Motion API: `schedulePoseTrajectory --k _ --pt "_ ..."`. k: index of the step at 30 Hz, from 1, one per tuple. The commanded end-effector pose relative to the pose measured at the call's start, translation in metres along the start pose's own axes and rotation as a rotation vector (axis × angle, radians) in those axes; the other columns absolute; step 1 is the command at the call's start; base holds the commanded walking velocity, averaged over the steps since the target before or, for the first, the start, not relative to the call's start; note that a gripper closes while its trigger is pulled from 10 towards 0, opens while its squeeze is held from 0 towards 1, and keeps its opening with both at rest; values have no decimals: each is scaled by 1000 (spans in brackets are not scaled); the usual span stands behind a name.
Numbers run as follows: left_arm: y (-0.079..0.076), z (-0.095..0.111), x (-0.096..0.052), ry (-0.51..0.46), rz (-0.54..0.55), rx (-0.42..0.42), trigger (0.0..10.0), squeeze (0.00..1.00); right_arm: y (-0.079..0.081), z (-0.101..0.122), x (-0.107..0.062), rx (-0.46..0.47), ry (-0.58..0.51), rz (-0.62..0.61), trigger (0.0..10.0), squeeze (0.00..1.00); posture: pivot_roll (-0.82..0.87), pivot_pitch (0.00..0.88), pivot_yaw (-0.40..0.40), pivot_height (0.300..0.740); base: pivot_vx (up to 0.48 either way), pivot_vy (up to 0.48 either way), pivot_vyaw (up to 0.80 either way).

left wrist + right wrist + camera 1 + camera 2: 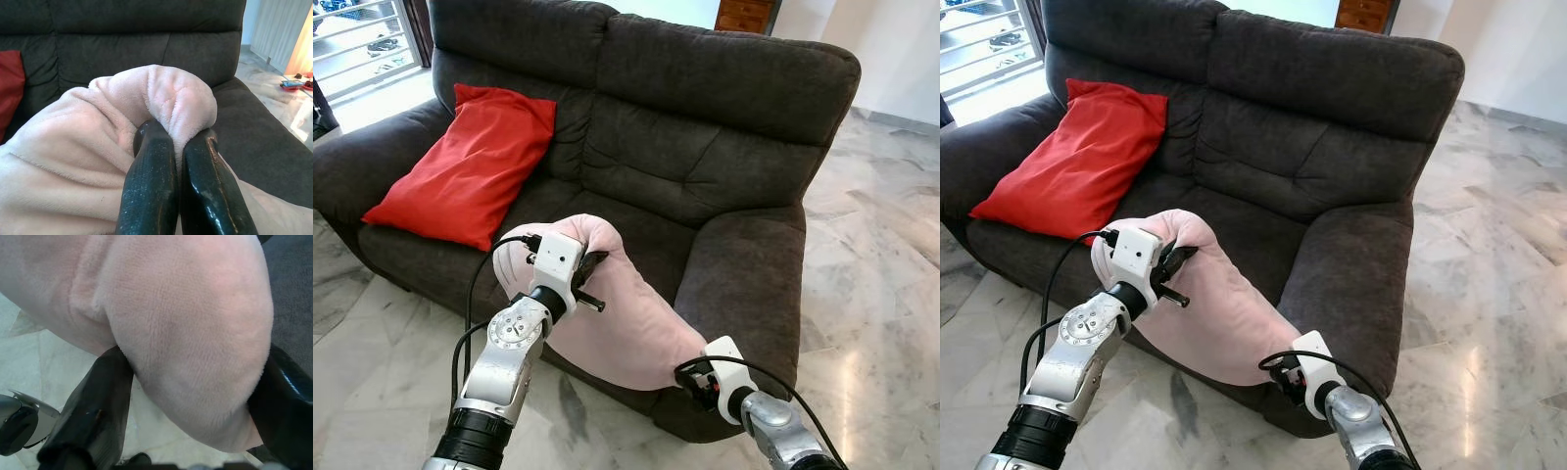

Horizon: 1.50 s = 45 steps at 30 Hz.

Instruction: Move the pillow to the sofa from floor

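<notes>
Pink plush pillow [617, 323] hangs over the sofa's [705, 166] front edge, both pincers on it: left pincer [178, 161] pinching a top fold, right pincer [190, 401] straddling its lower corner above marble floor [29, 352]. A red cushion [470, 166] leans on the seat.

My 2 arms are silver metal with round joint housings, black ribbed cuffs lower down and white boxy wrist blocks. Black cables loop from each wrist block back along the forearm. My left gripper [181, 186] and right gripper [190, 426] each carry 2 long glossy black fingers.
</notes>
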<state>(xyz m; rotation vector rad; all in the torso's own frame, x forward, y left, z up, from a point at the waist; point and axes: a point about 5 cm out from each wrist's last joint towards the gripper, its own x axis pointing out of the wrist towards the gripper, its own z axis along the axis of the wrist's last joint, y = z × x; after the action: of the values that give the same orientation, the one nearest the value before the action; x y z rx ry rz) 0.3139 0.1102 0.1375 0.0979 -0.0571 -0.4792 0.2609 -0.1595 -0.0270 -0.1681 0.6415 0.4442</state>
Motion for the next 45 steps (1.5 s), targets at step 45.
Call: schedulePoseTrajectory --k 45 --pt "17 -18 -44 76 86 -14 10000 0 -31 55 -19 12 -336 -112 0 0 79 0 -85 740 0 0 0"
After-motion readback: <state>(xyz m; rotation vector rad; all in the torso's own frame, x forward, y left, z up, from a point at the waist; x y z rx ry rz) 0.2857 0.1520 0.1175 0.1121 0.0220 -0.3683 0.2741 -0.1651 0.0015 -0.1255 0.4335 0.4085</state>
